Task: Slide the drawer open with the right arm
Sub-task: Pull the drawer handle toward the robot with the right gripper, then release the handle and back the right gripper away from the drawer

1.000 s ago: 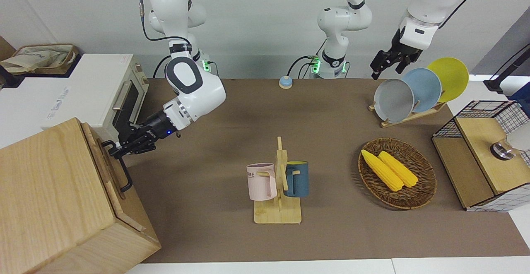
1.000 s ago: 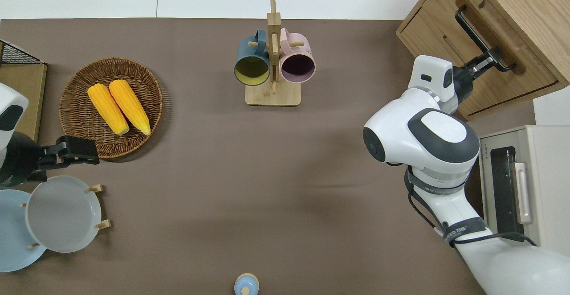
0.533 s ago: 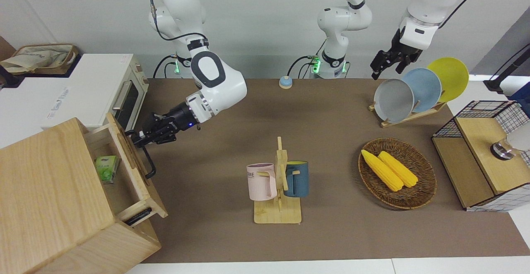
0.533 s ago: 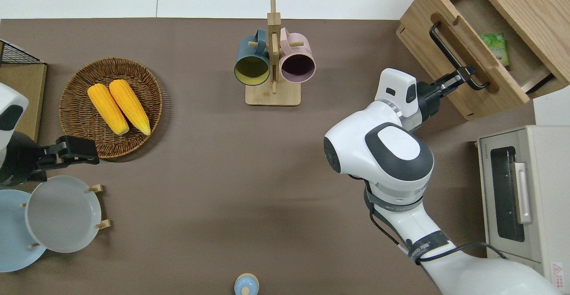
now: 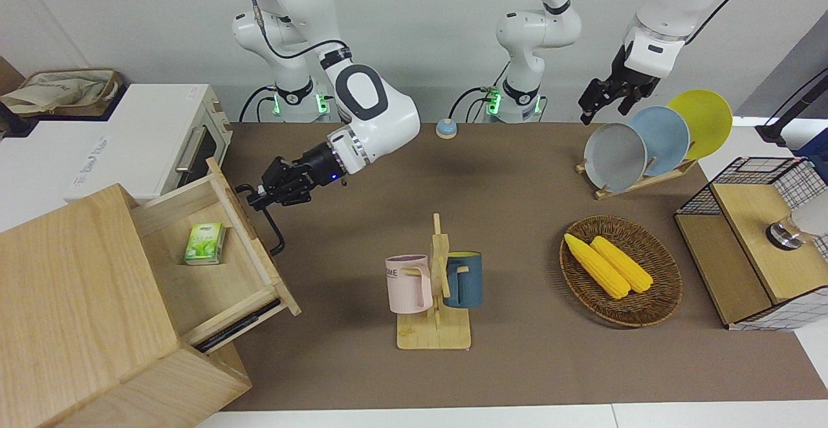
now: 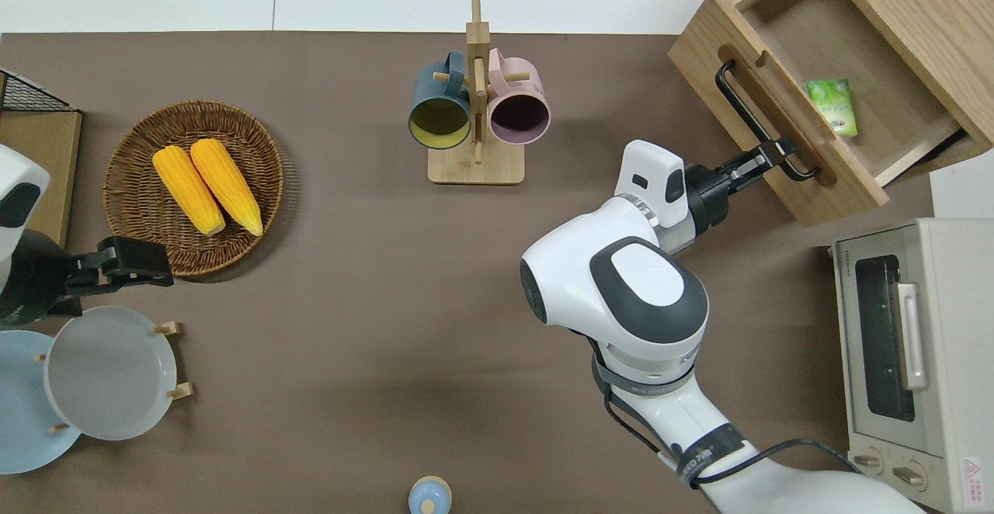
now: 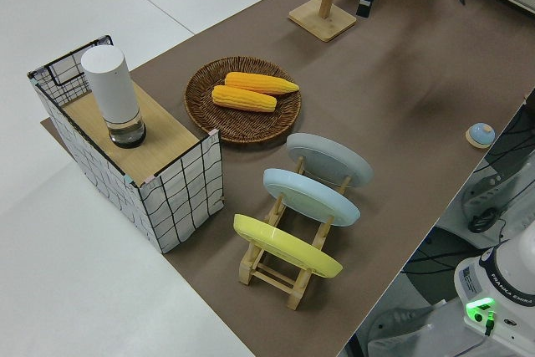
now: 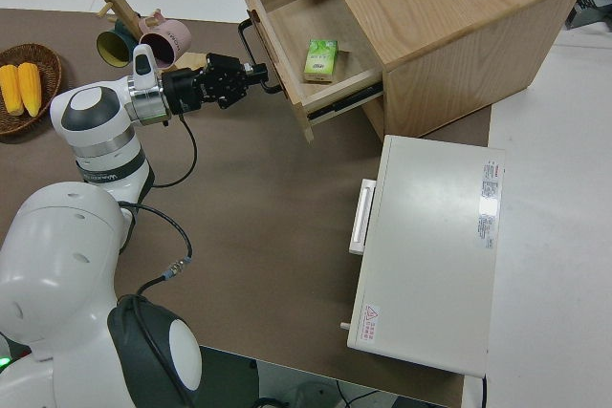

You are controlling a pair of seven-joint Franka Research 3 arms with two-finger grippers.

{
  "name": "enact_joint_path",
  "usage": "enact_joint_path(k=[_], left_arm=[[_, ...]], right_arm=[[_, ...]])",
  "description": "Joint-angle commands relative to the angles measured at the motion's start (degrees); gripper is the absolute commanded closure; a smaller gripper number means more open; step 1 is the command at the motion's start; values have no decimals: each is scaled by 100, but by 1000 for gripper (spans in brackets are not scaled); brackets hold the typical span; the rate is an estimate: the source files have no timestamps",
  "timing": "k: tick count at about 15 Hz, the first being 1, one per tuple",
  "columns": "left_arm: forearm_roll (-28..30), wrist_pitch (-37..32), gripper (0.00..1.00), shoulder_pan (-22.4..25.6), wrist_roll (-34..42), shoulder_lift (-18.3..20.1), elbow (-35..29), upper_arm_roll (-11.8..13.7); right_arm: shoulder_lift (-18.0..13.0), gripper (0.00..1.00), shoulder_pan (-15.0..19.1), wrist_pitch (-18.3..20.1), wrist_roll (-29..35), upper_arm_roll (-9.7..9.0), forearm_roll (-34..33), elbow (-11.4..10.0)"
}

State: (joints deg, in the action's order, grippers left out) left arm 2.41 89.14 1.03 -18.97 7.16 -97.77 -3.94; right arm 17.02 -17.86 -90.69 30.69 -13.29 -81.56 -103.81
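Note:
The drawer (image 5: 279,286) stands pulled well out of the large pale wooden box (image 5: 71,299) at the right arm's end of the table. A small green carton (image 5: 205,244) lies on its floor. My right gripper (image 5: 255,196) is shut on the black bar handle (image 5: 272,231), at the handle's end nearer the robots. The overhead view shows the same grip, right gripper (image 6: 776,155) on handle (image 6: 749,114), drawer front (image 6: 842,184) angled toward the table's middle. In the right side view the gripper (image 8: 260,72) holds the handle (image 8: 251,50). The left arm, with its gripper (image 5: 598,101), is parked.
A white toaster oven (image 5: 162,150) stands beside the wooden box, nearer the robots. A mug rack (image 5: 433,286) with two mugs stands mid-table. A basket of corn (image 5: 621,269), a plate rack (image 5: 653,140) and a wire-mesh box (image 5: 750,240) sit toward the left arm's end.
The drawer has gone from shut to wide open. My right gripper kept hold of the handle and drew back toward the table's middle, uncovering the green carton. The left arm stayed still.

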Motion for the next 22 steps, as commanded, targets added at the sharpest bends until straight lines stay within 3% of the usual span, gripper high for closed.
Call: enact_joint_path(k=[1,5,9,12,15,17,22], left_arm=[[5,-90,7,-6,51,48,21,25],[5,-98,7,-6,51,48,21,25],[5,-98,7,-6,51,48,21,25],[5,-90,7,-6,51,48,21,25],[5,-98,7,-6,51,48,21,25],[5,-90,7,-6,51,48,21,25],[5,-98,7,-6,51,48,21,25]], right_arm=[[-59,1000,-33,455,-292,-437,61,361],[-59,1000,-51,833,-292,-762,272,466],[-59,1000,-156,1193,-300,-964,448,545],[-59,1000,-165,1291,-292,-1158,571,563],[-50,1000,-244,1458,-292,-1185,693,642],[-50,1000,-244,1572,-292,-1333,756,677],[-50,1000,-358,1713,-274,-1360,896,738]])
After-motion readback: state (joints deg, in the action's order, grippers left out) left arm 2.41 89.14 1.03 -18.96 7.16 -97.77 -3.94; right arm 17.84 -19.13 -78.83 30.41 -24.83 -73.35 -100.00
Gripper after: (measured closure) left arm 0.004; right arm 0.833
